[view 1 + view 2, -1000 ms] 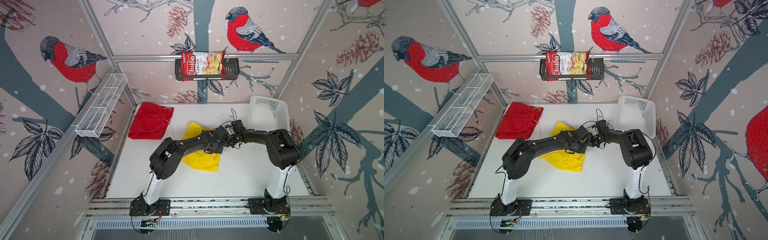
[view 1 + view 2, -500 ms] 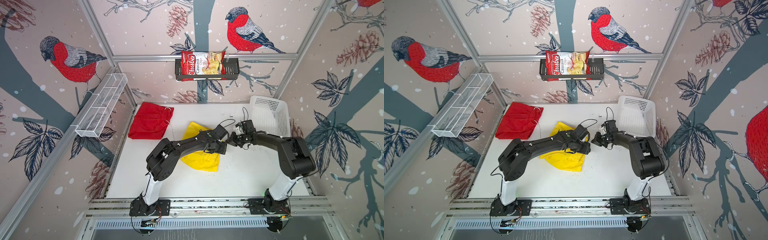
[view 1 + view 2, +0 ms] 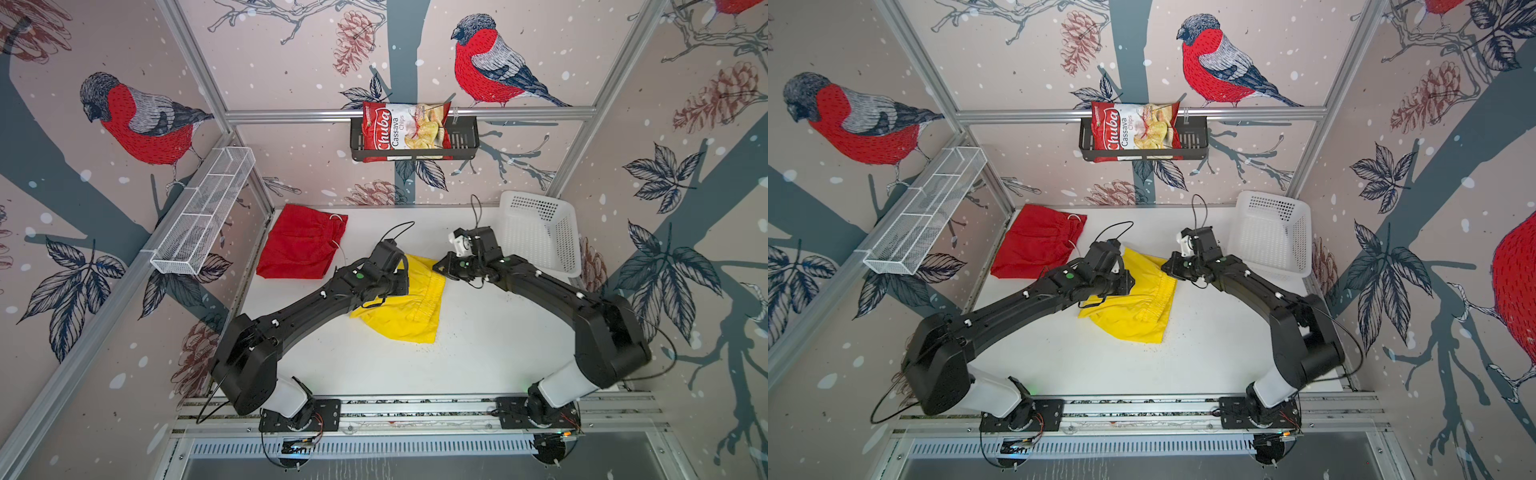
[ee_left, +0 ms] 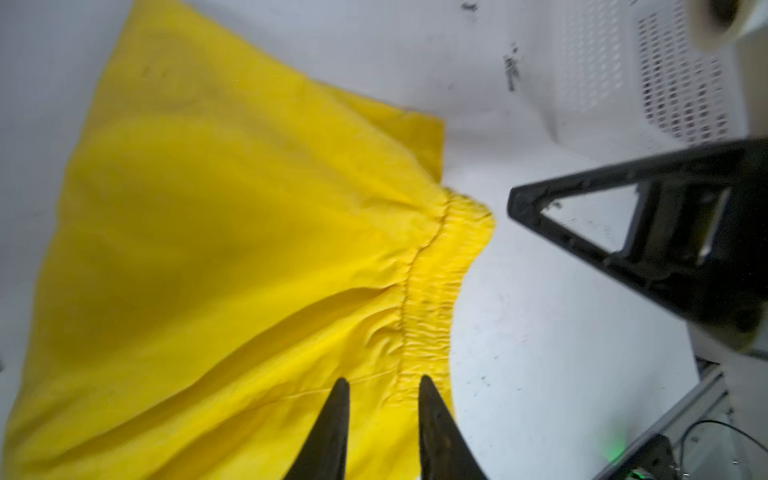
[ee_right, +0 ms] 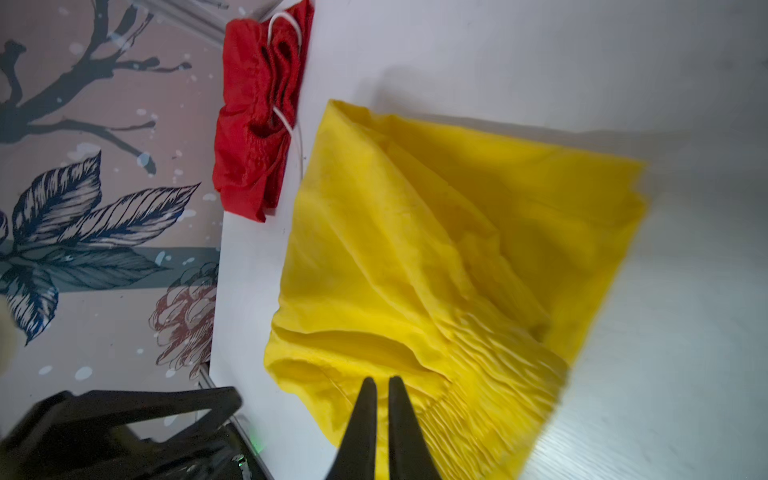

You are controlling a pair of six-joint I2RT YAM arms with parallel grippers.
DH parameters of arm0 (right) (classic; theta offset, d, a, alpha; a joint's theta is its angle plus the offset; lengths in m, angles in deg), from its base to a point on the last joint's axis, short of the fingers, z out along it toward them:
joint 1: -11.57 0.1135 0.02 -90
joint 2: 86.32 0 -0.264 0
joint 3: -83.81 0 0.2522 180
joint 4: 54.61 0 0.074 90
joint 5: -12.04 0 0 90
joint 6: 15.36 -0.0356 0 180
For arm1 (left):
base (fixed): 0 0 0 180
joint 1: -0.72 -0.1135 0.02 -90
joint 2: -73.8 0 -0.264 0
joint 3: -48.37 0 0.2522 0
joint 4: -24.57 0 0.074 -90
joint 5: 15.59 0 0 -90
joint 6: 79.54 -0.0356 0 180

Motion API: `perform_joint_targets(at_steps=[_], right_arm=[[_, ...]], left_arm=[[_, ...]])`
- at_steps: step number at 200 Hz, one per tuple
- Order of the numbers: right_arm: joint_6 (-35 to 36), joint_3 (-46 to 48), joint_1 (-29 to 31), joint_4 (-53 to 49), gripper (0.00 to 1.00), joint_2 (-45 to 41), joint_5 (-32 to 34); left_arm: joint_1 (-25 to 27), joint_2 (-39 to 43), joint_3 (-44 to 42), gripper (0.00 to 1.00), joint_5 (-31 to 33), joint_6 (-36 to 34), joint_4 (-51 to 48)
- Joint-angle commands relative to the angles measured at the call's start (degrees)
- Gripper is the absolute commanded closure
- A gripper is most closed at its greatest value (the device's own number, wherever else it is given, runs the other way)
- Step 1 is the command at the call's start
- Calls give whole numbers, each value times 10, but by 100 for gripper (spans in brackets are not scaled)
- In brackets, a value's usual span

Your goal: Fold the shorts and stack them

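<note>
Roughly at the middle of the white table [image 3: 478, 345] lay the yellow shorts [image 3: 409, 316] [image 3: 1138, 316], spread fairly flat but rumpled, with their gathered elastic waistband [image 4: 432, 291] running along the side that faced the table's right edge. The red shorts [image 3: 299, 247] [image 3: 1034, 245] lay folded in the far left corner of the table, apart from the yellow pair, and a white drawstring [image 5: 286, 116] looped out of their waist.

The left gripper [image 4: 381, 380] hovered over the yellow fabric just beside the waistband. Its fingers [image 4: 338, 415] stood a little apart, and the cloth showed flat between them with nothing pinched. In both top views the left arm's wrist hid that gripper.

The right gripper [image 5: 382, 378] [image 3: 438, 266] was pressed almost together, only a thin sliver of yellow showing between its fingers, and it held nothing. In the left wrist view its tip stood just beside the far corner of the waistband, with a small strip of bare table between them.

A white perforated basket [image 3: 540, 232] [image 3: 1273, 232] occupied the far right corner of the table. On the back wall a red cassava chips bag [image 3: 405, 126] rested in a black wire rack [image 3: 461, 141].
</note>
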Motion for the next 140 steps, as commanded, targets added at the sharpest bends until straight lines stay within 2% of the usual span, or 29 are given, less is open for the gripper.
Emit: perform_joint_targets(at_steps=[1, 23, 53, 87, 110, 135, 140], right_arm=[[-21, -23, 7, 41, 94, 54, -20], [-30, -41, 1, 68, 96, 117, -37], [-37, -81, -15, 70, 97, 205, -42], [-31, -120, -35, 63, 98, 276, -39], [1, -159, -43, 37, 99, 303, -35], [23, -192, -55, 16, 99, 305, -43], [28, -197, -55, 13, 99, 300, -44]], left_arm=[[-8, 17, -70, 71, 6, 12, 64], [-28, 6, -145, 71, -20, 27, 133], [-60, -30, -211, 82, -80, 48, 206], [-61, -37, -257, 86, -110, 64, 242], [-58, -54, -295, 89, -162, 83, 291], [-26, -62, -311, 89, -187, 117, 329], [-17, -60, -305, 86, -188, 120, 326]])
